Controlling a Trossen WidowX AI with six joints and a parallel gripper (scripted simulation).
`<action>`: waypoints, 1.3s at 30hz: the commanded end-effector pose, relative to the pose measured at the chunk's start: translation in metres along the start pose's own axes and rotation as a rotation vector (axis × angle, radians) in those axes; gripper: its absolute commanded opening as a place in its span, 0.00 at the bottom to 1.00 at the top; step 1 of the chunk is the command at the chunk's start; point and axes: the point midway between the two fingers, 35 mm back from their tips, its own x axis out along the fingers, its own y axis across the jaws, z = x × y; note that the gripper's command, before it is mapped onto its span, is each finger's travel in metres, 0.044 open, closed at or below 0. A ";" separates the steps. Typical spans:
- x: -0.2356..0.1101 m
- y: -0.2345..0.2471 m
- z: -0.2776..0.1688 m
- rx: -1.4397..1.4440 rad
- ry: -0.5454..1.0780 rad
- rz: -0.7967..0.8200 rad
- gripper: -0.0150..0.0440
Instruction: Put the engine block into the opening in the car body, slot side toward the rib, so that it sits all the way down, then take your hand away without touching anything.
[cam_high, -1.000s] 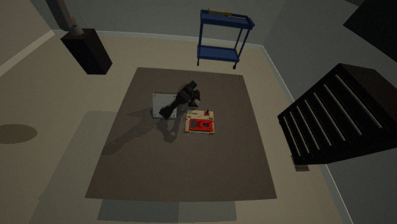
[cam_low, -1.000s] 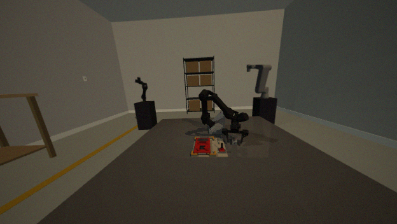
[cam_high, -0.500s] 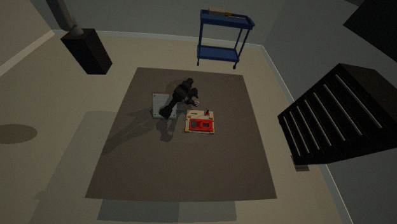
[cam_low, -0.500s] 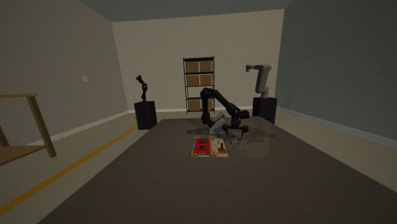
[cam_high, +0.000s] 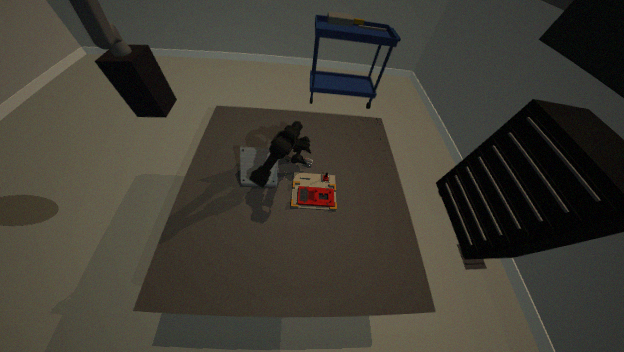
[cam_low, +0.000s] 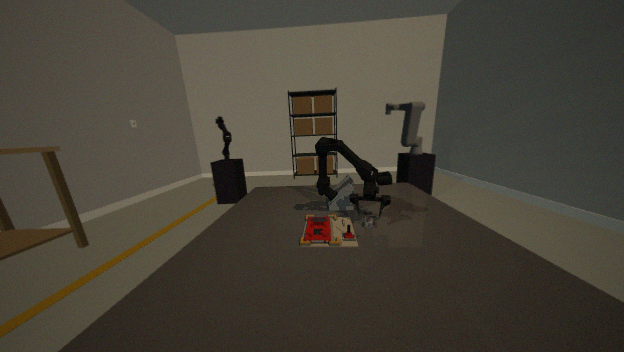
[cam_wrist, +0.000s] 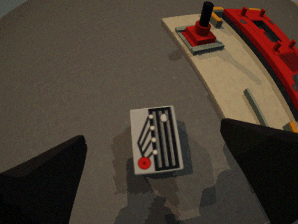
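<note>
Above the table, the tool (cam_wrist: 149, 196) spreads wide, holding nothing, with the engine block (cam_wrist: 157, 140) lying below.

The worktop (cam_high: 210, 260) is a dark grey-brown slab. Directly on it lie three things. The arm's grey base plate (cam_high: 247, 167) sits toward the far left of the middle. Just beside it, to the right in the top view, lies a tan board (cam_high: 303, 178) with orange corners, flat on the surface. Near the board's edge, apart from it, the engine block (cam_wrist: 157, 139) lies on the bare worktop, its slotted face with a red dot turned up. Shadows of the arm fall across the surface around the block.
</note>
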 end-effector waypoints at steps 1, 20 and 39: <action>0.000 0.000 0.000 -0.006 -0.002 0.000 1.00; 0.003 0.004 0.003 -0.496 0.110 0.023 1.00; 0.006 0.008 0.008 -1.129 0.236 0.138 1.00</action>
